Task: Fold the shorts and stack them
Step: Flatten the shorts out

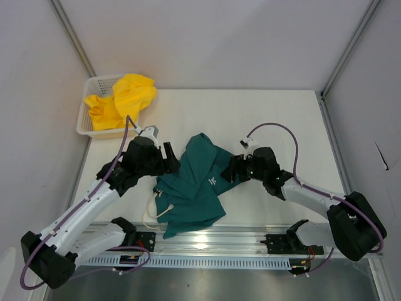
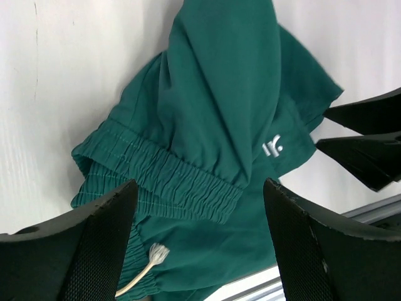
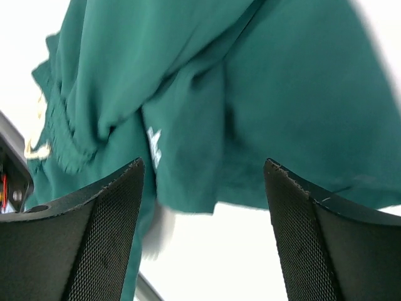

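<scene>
a crumpled pair of shorts lies near the middle of the table, toward its near edge. the left gripper sits at its ten o'clock, just beside the cloth's edge, jaws apart; the right gripper sits at its two o'clock, touching the opposite edge, jaws apart. the drawstring trails out at the pile's eight o'clock. a basket stands at the table's far corner, at eleven o'clock from the pile and well apart from it, with a second pair of shorts heaped in it and spilling over its rim. a rail runs along the near edge, at six o'clock.
</scene>
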You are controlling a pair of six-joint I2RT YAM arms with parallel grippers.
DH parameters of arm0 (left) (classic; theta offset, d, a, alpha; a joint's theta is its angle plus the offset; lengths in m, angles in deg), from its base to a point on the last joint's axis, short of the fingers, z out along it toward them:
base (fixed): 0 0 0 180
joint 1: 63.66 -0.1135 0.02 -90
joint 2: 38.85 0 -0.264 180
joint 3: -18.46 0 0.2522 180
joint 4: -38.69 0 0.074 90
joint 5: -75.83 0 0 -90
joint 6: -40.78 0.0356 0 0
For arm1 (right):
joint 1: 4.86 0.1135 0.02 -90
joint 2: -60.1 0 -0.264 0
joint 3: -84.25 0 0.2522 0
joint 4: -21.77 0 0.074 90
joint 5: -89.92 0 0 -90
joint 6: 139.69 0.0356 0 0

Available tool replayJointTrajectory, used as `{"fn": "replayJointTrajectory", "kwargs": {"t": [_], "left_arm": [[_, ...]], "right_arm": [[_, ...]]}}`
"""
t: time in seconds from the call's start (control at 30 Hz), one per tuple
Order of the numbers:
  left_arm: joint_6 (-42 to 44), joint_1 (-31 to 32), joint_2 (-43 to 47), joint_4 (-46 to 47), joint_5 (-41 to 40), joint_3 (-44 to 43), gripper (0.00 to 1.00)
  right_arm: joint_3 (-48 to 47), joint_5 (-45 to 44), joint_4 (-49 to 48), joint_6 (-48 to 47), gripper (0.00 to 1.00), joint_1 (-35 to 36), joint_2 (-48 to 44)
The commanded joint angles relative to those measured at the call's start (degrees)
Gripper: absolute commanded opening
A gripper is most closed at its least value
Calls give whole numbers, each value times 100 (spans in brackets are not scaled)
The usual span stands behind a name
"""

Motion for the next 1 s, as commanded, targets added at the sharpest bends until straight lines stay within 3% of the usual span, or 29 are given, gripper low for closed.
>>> {"fn": "replayJointTrajectory", "kwargs": {"t": [0.0, 0.1, 0.4, 0.63, 0.7, 0.8, 0.83, 0.87, 0.97], "left_arm": [[218, 134, 149, 138, 54, 186, 82], [218, 309, 26, 200, 63, 274, 81], [384, 1451, -466, -73, -1026, 72, 81], [438, 1953, -721, -82, -1396, 37, 80], [420, 2119, -800, -55, -1466, 28, 80], [385, 2383, -1064, 15, -1606, 28, 79], [367, 2454, -1204, 24, -1668, 10, 79], [324, 2516, -1292, 33, -1729, -25, 79], [236, 2770, -1635, 33, -2072, -95, 78]], "right_arm": [[184, 39, 50, -36, 77, 161, -323], [229, 93, 111, -80, 73, 240, -367], [132, -258, 401, -264, 69, 486, -253], [-44, -320, 472, -387, 58, 724, 28], [-87, -338, 507, -405, 49, 759, 72], [-167, -382, 595, -423, 23, 785, 160], [-176, -408, 630, -414, 8, 785, 143], [-176, -486, 639, -405, 1, 785, 125], [-123, -697, 665, -379, 0, 785, -76]]}}
